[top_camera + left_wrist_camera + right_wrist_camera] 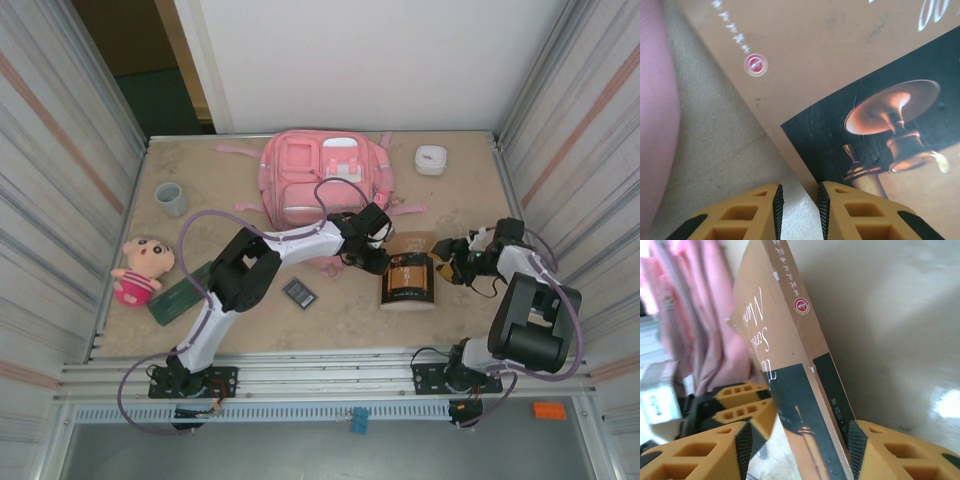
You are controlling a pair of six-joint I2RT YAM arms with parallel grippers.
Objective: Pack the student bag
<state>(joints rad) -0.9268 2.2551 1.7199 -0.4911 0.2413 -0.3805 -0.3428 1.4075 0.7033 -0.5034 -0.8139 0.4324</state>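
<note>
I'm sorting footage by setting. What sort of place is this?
Probably a robot test cell in a lab: two arms bolted to an aluminium rail, a table boxed in by ribbed panel walls, and staged props like the student bag and plush doll.

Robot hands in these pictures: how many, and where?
2. The left hand is at the brown book's left edge; the right hand straddles its right edge.

A beige, mottled desk is shut in by ribbed metal walls on the left and right, each with faint pinkish stripes. Behind stands a plain white wall; at its left, a dim doorway with a brown frame. Metal rails run along the near edge. Soft light glares off the desk.
</note>
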